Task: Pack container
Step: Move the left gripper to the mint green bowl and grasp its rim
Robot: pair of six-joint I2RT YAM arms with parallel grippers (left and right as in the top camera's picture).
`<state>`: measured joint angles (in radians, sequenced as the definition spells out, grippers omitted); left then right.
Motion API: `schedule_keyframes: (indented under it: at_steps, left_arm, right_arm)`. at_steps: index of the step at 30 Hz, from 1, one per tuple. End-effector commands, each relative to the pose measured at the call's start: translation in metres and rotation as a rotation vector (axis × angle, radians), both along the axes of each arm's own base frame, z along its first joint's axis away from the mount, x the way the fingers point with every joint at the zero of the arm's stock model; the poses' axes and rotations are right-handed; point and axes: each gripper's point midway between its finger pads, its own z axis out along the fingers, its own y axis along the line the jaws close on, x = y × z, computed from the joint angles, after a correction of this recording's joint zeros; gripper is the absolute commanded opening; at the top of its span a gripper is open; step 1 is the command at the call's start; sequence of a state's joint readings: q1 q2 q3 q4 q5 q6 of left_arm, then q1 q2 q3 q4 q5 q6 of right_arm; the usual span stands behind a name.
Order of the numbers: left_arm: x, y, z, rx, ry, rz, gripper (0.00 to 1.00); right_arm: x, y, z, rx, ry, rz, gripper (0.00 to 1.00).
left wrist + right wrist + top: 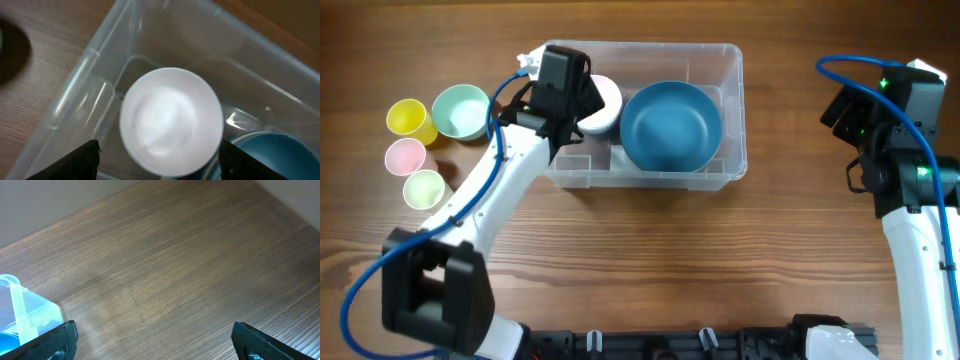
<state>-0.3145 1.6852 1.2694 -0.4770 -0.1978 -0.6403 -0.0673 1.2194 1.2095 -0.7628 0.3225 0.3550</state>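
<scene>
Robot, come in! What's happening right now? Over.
Left gripper open over white bowl in container. Right gripper open over table. Blue bowl inside too. Nothing blocking.

Clear container, upright, mid-table

- Table: wood with a fine, visible grain, matt finish.
- Tub: clear, colourless plastic, smooth and glossy, with bright glints on its walls and rim.
- White bowl: smooth, with a soft sheen; its material cannot be told.
- Blue bowl: smooth, nearly matt.
- Cups: smooth, pastel, plastic-looking, with a slight sheen.
- Left arm: white shell of smooth, glossy plastic; black parts duller.
</scene>
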Motion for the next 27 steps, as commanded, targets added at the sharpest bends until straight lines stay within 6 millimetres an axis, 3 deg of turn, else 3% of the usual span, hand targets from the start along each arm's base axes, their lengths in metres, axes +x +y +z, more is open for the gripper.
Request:
schedule_keyframes:
  at_steps: [1, 4, 7, 8, 9, 13, 15, 21, 23, 27]
  left_arm:
    - [0.000, 0.012, 0.084, -0.025, -0.168, 0.034, 0.73]
    - [-0.018, 0.048, 0.106, -0.072, -0.184, 0.192, 0.67]
    - [-0.053, 0.107, 0.104, -0.147, -0.105, 0.444, 0.63]
    - [-0.063, 0.125, 0.102, -0.157, -0.083, 0.514, 0.68]
    - [-0.080, 0.156, 0.097, -0.174, -0.046, 0.631, 0.73]
    - [-0.110, 0.198, 0.082, -0.204, 0.053, 0.774, 0.78]
    - [-0.124, 0.210, 0.073, -0.187, 0.104, 0.825, 0.68]
    - [-0.117, 0.208, 0.049, -0.357, 0.143, 1.026, 0.60]
    - [-0.108, 0.201, 0.028, -0.460, 0.189, 1.135, 0.60]
    - [-0.091, 0.202, -0.012, -0.503, 0.255, 1.247, 0.60]
  right_arm:
    - [0.000, -0.003, 0.003, -0.002, -0.011, -0.020, 0.99]
    - [0.000, -0.003, 0.003, -0.002, -0.011, -0.020, 1.00]
    - [0.000, -0.003, 0.003, -0.002, -0.012, -0.020, 1.00]
    - [0.000, -0.003, 0.003, -0.002, -0.011, -0.020, 1.00]
    - [0.000, -0.003, 0.003, -0.002, -0.012, -0.020, 0.99]
    - [0.000, -0.003, 0.003, -0.003, -0.011, -0.020, 1.00]
    - [0.000, -0.003, 0.003, -0.002, -0.011, -0.020, 1.00]
    - [0.000, -0.003, 0.003, -0.002, -0.011, -0.020, 0.99]
    - [0.000, -0.003, 0.003, -0.002, -0.011, -0.020, 1.00]
    - [0.000, -0.003, 0.003, -0.002, -0.011, -0.020, 1.00]
